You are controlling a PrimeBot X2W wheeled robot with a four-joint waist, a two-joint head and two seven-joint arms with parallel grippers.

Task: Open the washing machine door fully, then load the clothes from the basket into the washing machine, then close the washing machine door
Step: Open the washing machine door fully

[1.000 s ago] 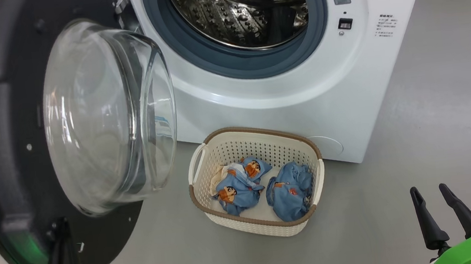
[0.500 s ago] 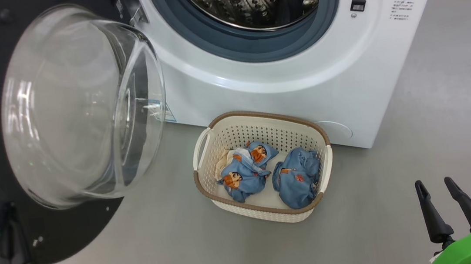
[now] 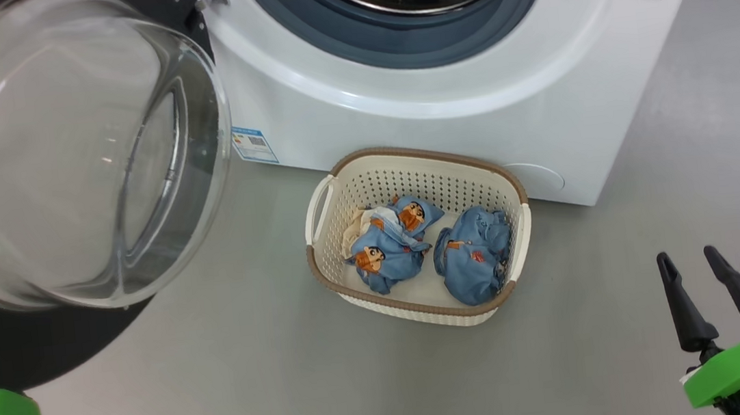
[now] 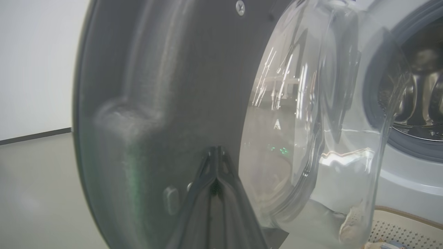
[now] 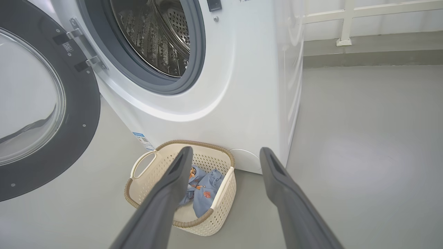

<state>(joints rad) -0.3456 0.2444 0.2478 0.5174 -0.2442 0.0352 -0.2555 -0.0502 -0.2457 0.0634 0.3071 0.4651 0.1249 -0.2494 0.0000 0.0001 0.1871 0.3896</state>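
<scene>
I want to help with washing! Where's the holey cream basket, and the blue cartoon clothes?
Cream-white perforated plastic basket [image 3: 423, 185]: head view, inner back wall.
Light-blue cartoon-printed clothes [image 3: 475, 262]: head view, right bundle's middle.

I am in a laundry corner of a plain, bare room. A white front-loading washing machine [image 3: 442, 110] stands straight on a smooth grey floor [image 3: 258, 384], with a basket [image 3: 405, 153] of clothes [image 3: 472, 258] before it. Beyond are a blank white wall [image 4: 34, 62] with a dark skirting strip [image 4: 34, 135] and a white railing [image 5: 346, 20].
</scene>
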